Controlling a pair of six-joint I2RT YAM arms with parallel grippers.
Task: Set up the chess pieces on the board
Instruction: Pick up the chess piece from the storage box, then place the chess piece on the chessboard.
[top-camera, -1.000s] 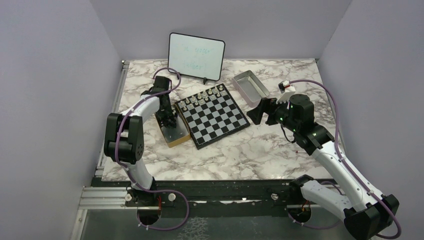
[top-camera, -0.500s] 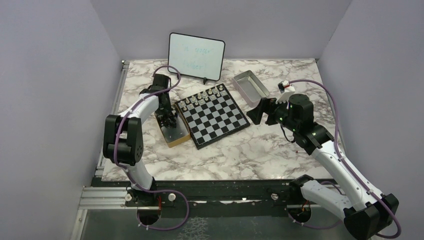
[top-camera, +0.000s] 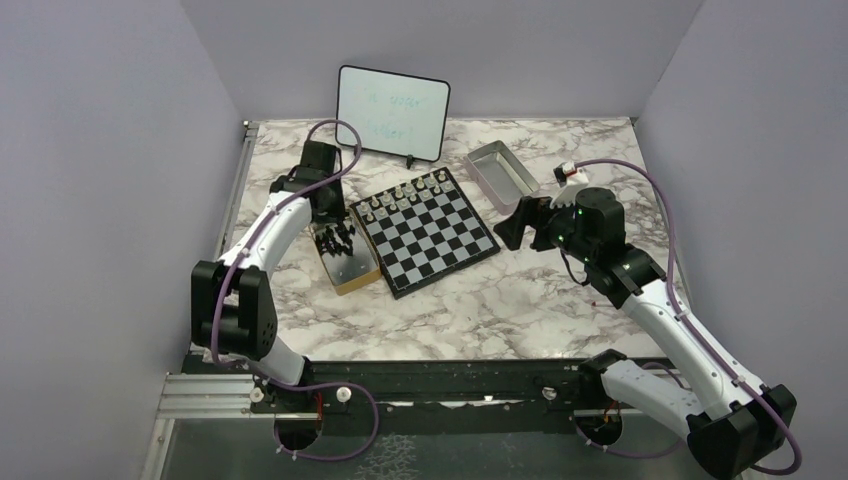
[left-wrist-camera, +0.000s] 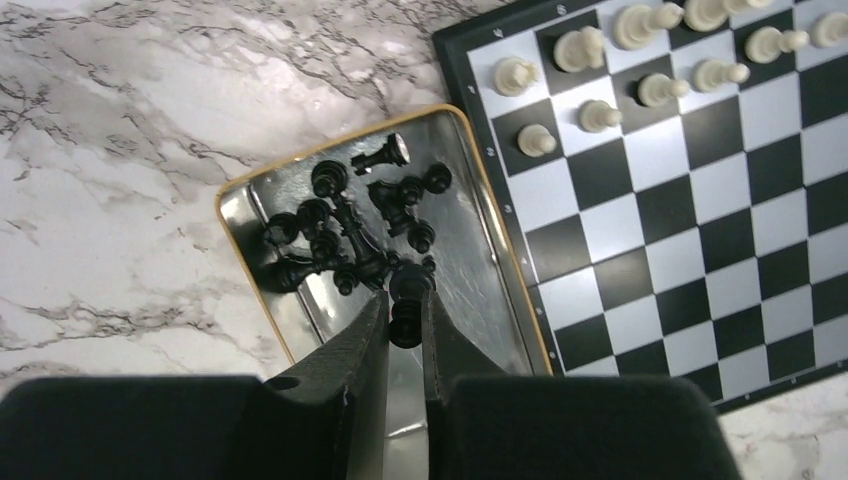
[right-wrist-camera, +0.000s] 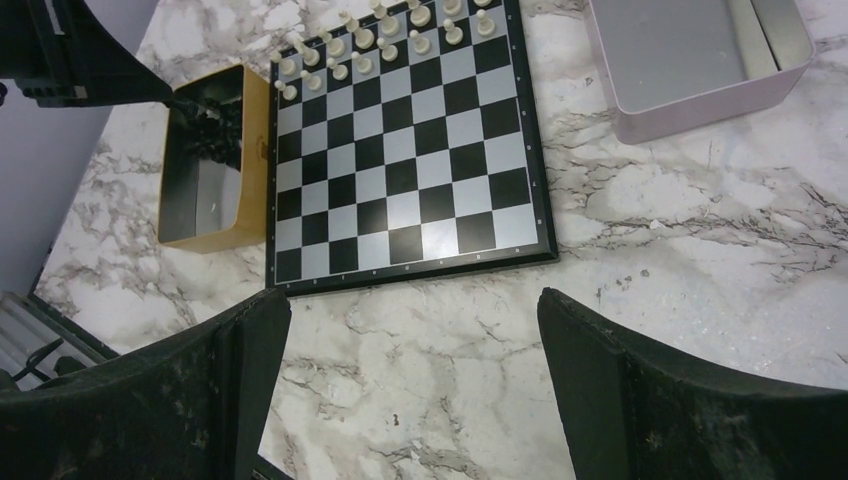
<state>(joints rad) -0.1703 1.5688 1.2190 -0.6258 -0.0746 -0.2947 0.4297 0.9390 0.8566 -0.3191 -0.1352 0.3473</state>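
**Black side not yet started: one figure pinched, the rest lying in the box**

The small square chessboard (top-camera: 425, 232), black-and-white checked with a black rim, is sitting in the middle of the surface, turned at an angle. Its far two rows are carrying pale silvery-white figures (left-wrist-camera: 640, 60), all standing upright. The near rows, where I judge the black side belongs, are showing only bare squares, so roughly half the set-up is remaining.

The tan wooden box (top-camera: 350, 270) with a shiny metal lining is lying just beside the board's left edge. The tiny black chess figures (left-wrist-camera: 350, 220) are heaped at its far end, several toppled and tangled.

The left end effector (left-wrist-camera: 404, 312) is hanging over that heap, nearly closed, its two fingers pinching one small black pawn-like figure (left-wrist-camera: 406, 285). The right end effector (right-wrist-camera: 408, 300) is hovering near the board's right corner, spread wide and gripping nothing.

Plain pale lilac walls (top-camera: 100, 150) are enclosing the cell on three sides. The white marble-patterned surface (top-camera: 500, 300) with grey veining is filling the floor of it. A white rectangular whiteboard (top-camera: 392, 112) is leaning at the far edge, and a grey rectangular metal tray (right-wrist-camera: 690, 45) is sitting toward the far right corner.
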